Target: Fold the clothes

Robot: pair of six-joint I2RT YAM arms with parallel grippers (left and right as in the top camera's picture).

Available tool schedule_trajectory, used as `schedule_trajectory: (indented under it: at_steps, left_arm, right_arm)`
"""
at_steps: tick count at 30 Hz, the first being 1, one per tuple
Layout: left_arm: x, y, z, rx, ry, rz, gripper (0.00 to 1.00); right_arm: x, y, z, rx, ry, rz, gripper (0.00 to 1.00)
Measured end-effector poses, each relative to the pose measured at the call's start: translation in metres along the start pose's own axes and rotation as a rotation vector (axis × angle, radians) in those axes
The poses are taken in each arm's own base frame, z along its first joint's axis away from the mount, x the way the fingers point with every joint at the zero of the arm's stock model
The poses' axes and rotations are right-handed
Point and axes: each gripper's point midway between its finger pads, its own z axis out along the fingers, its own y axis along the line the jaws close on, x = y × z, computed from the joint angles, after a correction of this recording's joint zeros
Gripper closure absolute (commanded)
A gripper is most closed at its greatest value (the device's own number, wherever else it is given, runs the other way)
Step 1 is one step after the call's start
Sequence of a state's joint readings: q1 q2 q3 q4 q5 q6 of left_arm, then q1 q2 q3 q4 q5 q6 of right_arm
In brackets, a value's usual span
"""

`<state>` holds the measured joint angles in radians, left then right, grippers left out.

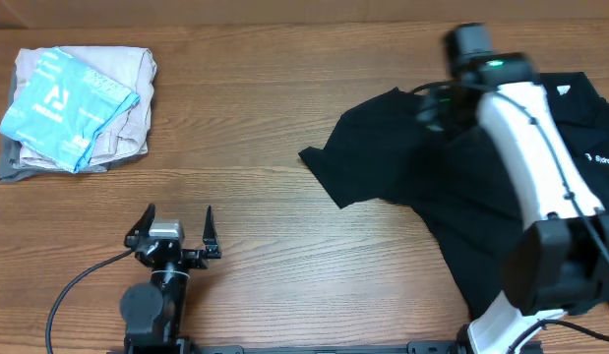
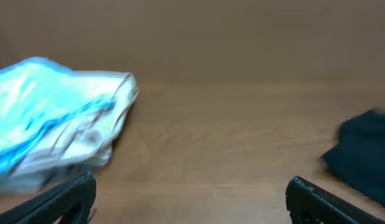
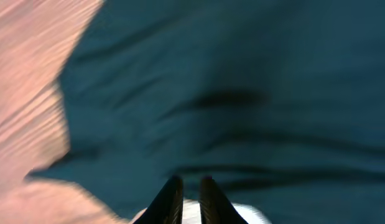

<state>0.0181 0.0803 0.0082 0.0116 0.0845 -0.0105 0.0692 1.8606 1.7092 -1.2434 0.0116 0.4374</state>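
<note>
- From overhead: the left hand (image 1: 179,216) is near the front of the desk (image 1: 304,285). Its fingers are spread wide and hold nothing. The black clothes (image 1: 402,167) lie crumpled on the right, under the white right arm (image 1: 525,147). A pale folded pile (image 1: 78,108) with a blue bag on top lies far left.
- From the left wrist: the pale pile is on the left and the black clothes are at the right edge.
- From the right wrist: the right hand (image 3: 189,196) is well above the black clothes. Its fingers are close together with a thin gap. The picture is blurry, so I cannot tell if they pinch cloth.
</note>
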Motion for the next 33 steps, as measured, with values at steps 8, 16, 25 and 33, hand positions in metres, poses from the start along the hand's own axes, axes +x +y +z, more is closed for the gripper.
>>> schedule_trajectory:
  at_steps: [8,16,25,33]
  left_arm:
    - [0.000,-0.040,-0.006,0.229,0.128,-0.049,0.00]
    - [-0.089,-0.059,0.029,0.352,0.231,-0.038,0.00]
    - [-0.072,-0.127,0.120,0.536,0.667,-0.053,0.00]
    - [-0.027,-0.195,0.160,0.639,0.772,0.015,0.00]
  right_arm:
    - [-0.048,-0.100,-0.004,0.033,-0.055,0.201,0.78]
    - [-0.075,-0.155,-0.012,-0.053,-0.117,0.329,0.68]
    - [-0.113,-0.174,-0.023,-0.119,-0.267,0.386,0.63]
    - [-0.138,-0.208,-0.020,-0.152,-0.345,0.544,0.62]
